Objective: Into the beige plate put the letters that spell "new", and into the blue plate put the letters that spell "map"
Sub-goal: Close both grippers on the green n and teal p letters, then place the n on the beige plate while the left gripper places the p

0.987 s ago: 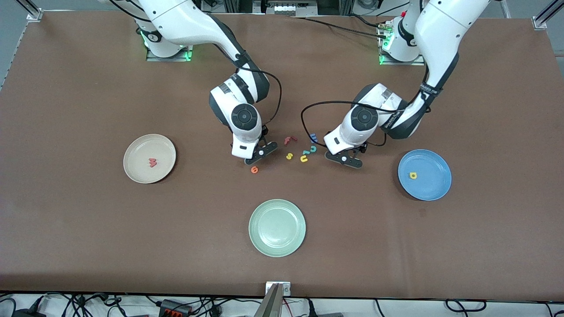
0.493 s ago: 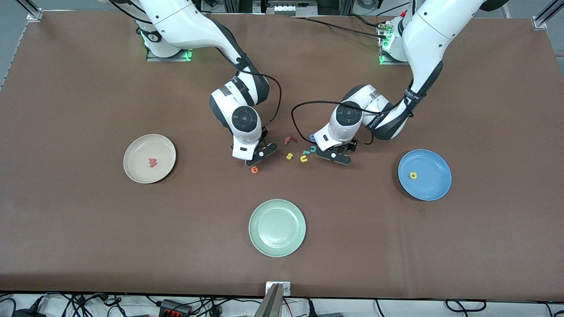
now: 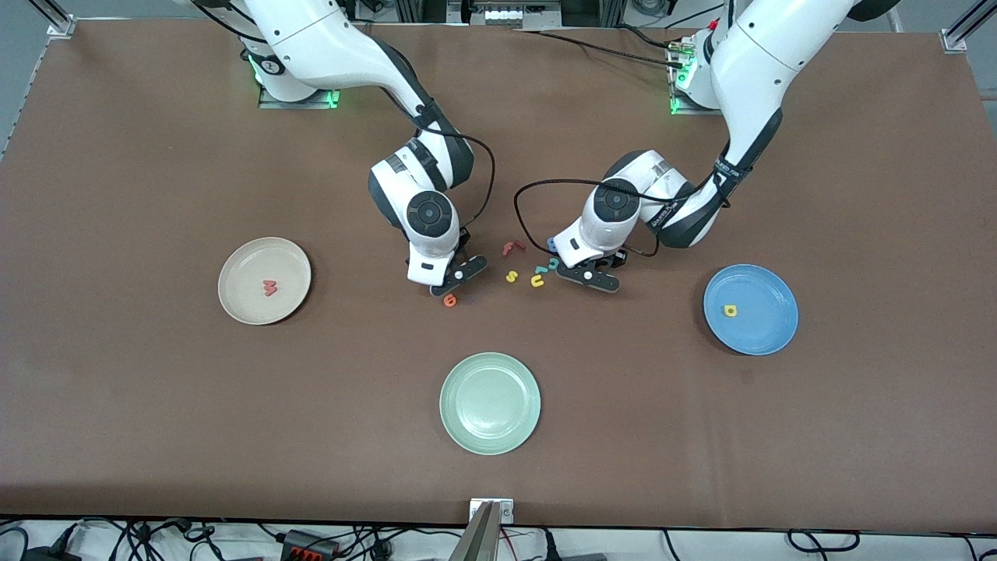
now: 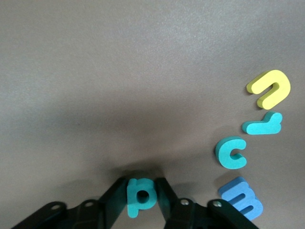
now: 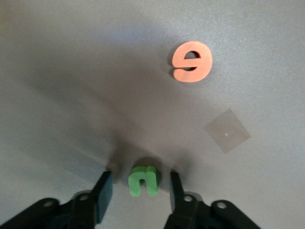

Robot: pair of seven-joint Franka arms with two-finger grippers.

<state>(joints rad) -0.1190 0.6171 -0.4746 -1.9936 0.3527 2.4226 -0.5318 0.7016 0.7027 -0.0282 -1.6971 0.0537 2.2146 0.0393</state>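
My left gripper (image 3: pixel 590 274) is down at the table beside the letter cluster, closing on the teal p (image 4: pixel 141 195). The blue m (image 4: pixel 242 196) lies close by, and shows again (image 3: pixel 552 244) in the front view. My right gripper (image 3: pixel 452 279) is low over the table and open. The green n (image 5: pixel 143 181) sits between its fingers with a gap on each side. The orange e (image 5: pixel 192 61) lies apart from it, nearer the front camera (image 3: pixel 449 300). The salmon w (image 3: pixel 269 287) rests in the beige plate (image 3: pixel 245 265). The yellow a (image 3: pixel 730 311) rests in the blue plate (image 3: pixel 767 323).
Between the two grippers lie a red f (image 3: pixel 512 248), a yellow s (image 3: pixel 512 276), a yellow u (image 3: pixel 537 280), a teal c (image 4: pixel 231 152) and another small teal letter (image 4: pixel 263 125). A pale green plate (image 3: pixel 490 403) sits nearer the front camera.
The left arm slid toward the letter cluster, then its jaws began closing on the teal p. The right gripper's jaws narrowed around the green n.
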